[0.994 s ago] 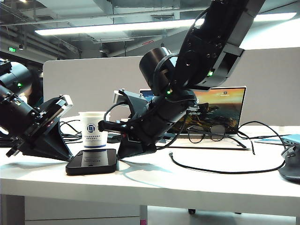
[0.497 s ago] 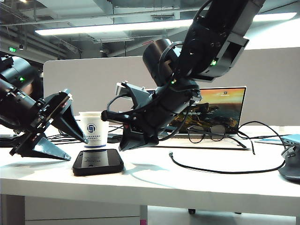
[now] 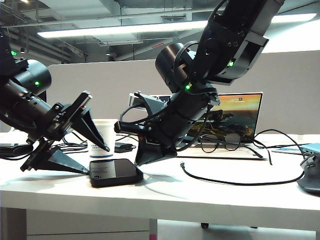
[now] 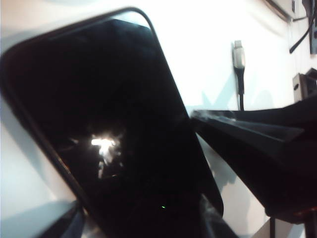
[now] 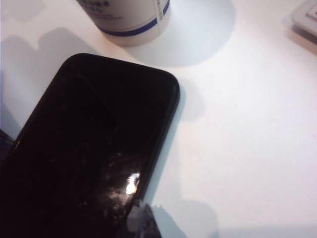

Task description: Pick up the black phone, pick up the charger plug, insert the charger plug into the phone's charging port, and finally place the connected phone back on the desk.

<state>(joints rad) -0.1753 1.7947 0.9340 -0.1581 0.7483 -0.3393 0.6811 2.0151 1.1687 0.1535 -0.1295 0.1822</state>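
Observation:
The black phone (image 3: 116, 173) lies flat on the white desk (image 3: 200, 197), screen up. My left gripper (image 3: 98, 161) is open at the phone's left end. In the left wrist view the phone (image 4: 109, 129) reaches in between the spread fingers of the left gripper (image 4: 141, 230). My right gripper (image 3: 142, 162) is shut, its tip down at the phone's right edge. The right wrist view shows the right gripper (image 5: 142, 220) right beside the phone's (image 5: 84, 148) rim. The charger plug (image 3: 182, 164) lies loose on the desk to the right, its silvery tip (image 4: 238, 51) showing.
A paper cup (image 3: 103, 141) stands just behind the phone, also seen as the cup (image 5: 131, 15). The plug's black cable (image 3: 240, 182) curves off to the right. Glasses (image 3: 220, 142) and an open laptop (image 3: 235, 117) sit behind the right arm. A small power brick (image 3: 123, 147) lies by the cup.
My left gripper has opened, rolled and shifted right toward the phone. The phone has slid right across the desk. The right gripper has risen a little and moved right with it.

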